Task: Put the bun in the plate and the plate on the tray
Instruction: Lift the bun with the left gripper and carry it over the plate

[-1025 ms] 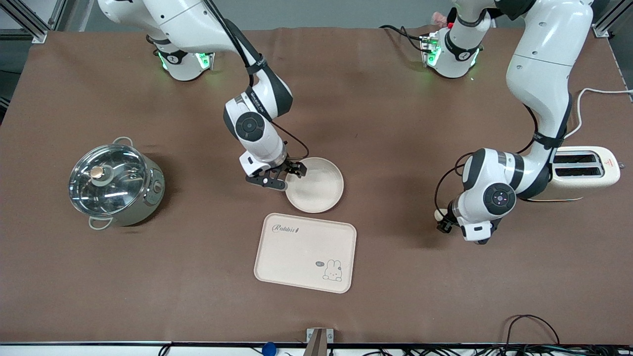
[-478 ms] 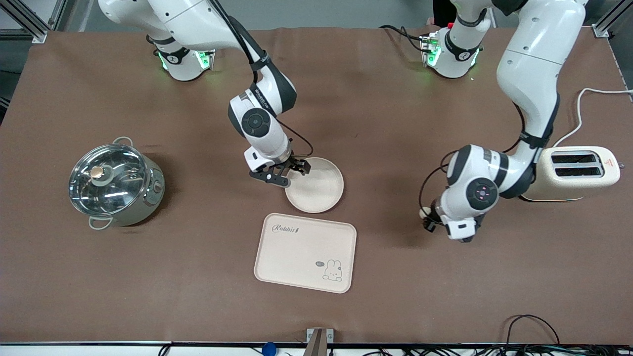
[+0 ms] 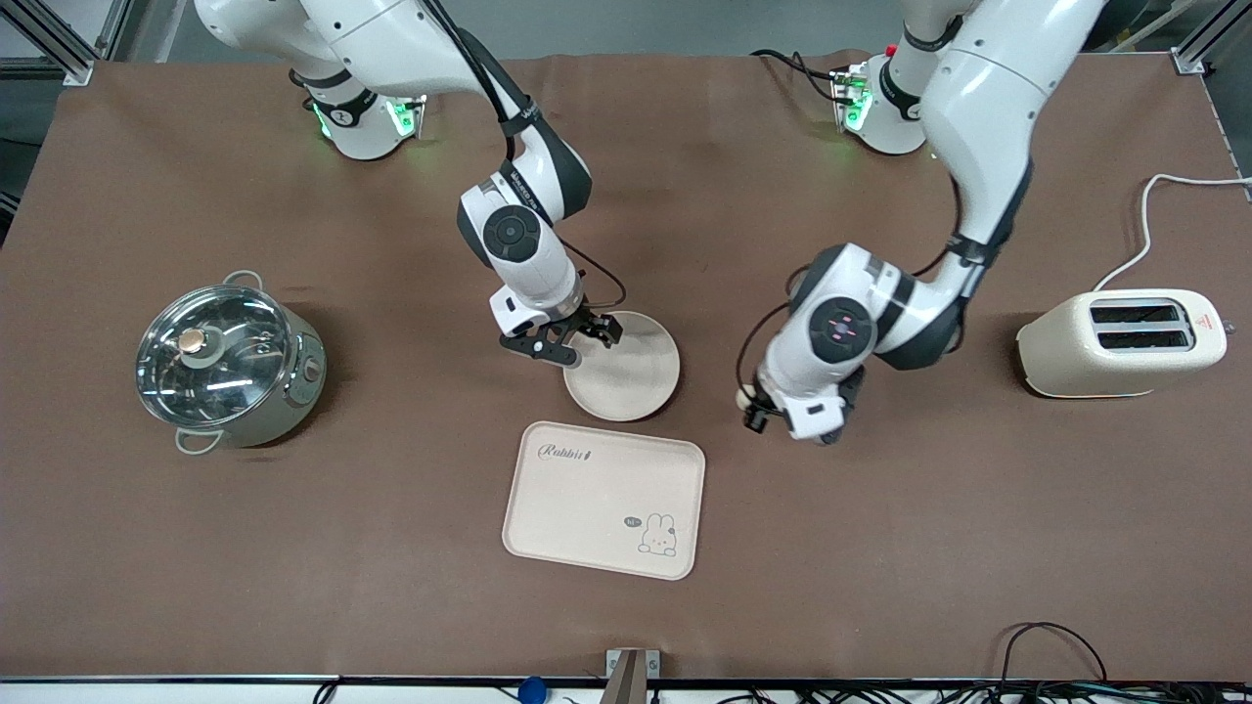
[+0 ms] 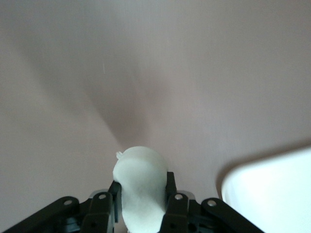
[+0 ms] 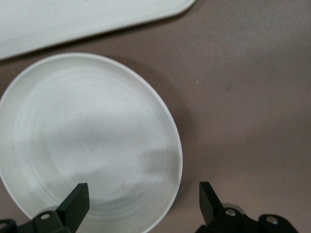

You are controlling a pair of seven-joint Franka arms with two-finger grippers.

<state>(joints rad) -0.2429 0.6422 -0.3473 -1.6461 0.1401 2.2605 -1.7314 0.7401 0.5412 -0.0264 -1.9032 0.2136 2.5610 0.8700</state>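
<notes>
A robotics lab: aluminium frame posts (image 3: 49, 39), a brown cloth-covered table (image 3: 196, 548), cables (image 3: 1056, 665) just past its edge.

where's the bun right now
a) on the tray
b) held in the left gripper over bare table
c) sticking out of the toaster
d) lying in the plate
b: the left wrist view shows the bun pinched between the left gripper's fingers above brown cloth, short of the plate; the plate and the tray hold nothing, and the right gripper sits open at the plate's rim.
</notes>
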